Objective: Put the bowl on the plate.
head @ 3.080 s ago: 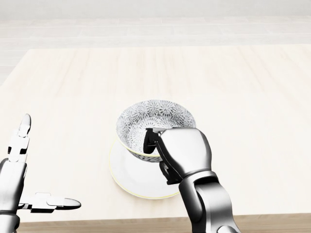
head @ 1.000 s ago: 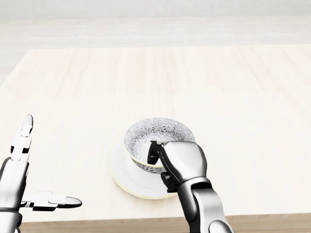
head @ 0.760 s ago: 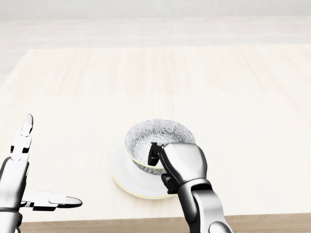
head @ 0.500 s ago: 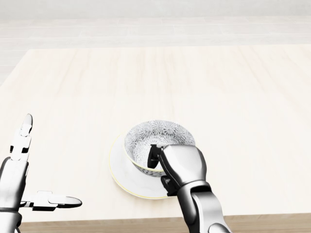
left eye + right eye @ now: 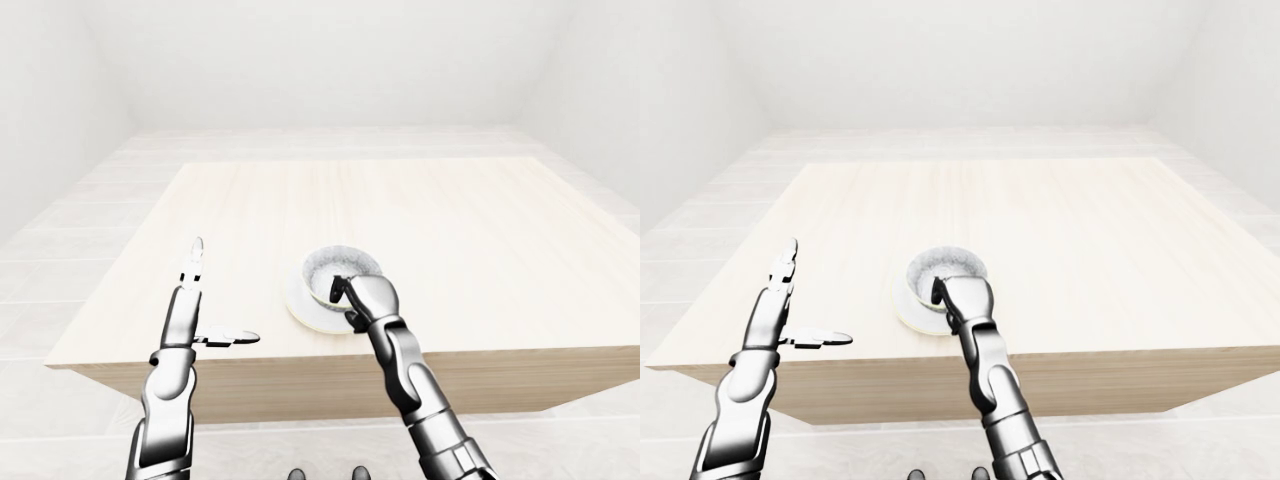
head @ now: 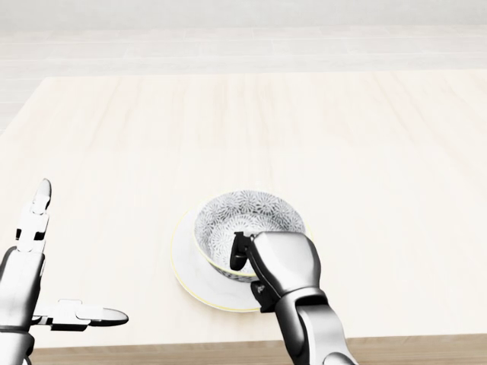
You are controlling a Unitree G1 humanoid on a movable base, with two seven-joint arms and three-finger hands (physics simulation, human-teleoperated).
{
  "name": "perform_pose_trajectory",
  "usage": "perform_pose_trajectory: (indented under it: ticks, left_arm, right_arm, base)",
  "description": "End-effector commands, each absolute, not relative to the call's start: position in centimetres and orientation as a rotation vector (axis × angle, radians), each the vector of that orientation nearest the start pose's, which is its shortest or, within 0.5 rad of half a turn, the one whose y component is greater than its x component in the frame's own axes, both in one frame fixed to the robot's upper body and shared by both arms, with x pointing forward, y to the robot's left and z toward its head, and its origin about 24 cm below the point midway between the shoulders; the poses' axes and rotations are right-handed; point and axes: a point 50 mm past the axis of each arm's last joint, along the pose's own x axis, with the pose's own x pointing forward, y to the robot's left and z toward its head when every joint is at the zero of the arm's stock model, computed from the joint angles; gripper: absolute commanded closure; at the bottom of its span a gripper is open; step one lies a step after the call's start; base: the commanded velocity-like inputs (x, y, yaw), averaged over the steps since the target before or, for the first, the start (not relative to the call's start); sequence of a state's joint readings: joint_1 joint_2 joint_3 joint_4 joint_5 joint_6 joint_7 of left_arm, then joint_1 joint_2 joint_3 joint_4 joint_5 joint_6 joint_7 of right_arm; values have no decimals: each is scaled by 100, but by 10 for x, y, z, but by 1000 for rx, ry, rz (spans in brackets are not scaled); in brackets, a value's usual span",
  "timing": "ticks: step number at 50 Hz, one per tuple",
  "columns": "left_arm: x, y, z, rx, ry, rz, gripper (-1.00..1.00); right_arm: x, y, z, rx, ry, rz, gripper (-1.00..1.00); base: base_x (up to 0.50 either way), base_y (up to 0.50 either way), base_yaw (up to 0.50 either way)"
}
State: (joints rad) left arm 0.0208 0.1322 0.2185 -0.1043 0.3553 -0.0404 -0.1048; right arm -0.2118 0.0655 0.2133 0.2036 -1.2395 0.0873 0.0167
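A grey-and-white patterned bowl (image 6: 243, 220) sits upright on a white plate (image 6: 190, 262) near the table's bottom edge in the head view. My right hand (image 6: 247, 262) is shut on the bowl's near rim, a dark finger (image 6: 239, 255) hooked inside and the palm outside. The hand hides the plate's lower right part. Far to the left, my left hand (image 6: 53, 266) hangs open, one finger pointing up and another pointing right, with nothing in it.
The pale wooden table (image 5: 400, 210) stretches wide above and to both sides of the plate. Its near edge (image 6: 152, 351) runs just below the plate. A light tiled floor (image 5: 60, 260) surrounds the table.
The bowl came down onto the plate and settled level and a little lower in the view. My right hand slid slightly down with it, still closed on the rim. The left hand stayed put.
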Motion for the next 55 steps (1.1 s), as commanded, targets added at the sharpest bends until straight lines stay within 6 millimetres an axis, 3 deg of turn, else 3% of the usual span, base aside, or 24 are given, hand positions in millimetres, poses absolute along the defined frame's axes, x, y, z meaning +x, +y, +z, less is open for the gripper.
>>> perform_pose_trajectory:
  ticks: [1, 19, 43, 55]
  left_arm:
    - [244, 220, 71, 507, -71, 119, -100]
    - [244, 220, 70, 505, -70, 121, -100]
    - [247, 222, 69, 503, -65, 125, -100]
    - [247, 222, 69, 502, -65, 125, -100]
  right_arm:
    - [286, -74, 47, -1200, -100, 181, 36]
    - [287, -73, 44, -1198, -95, 184, 38]
    - [289, -74, 48, -1195, -111, 166, 7]
    - [290, -74, 49, -1195, -114, 162, 4]
  base:
    - [0, 0, 0]
    - [0, 0, 0]
    - [0, 0, 0]
    - [0, 0, 0]
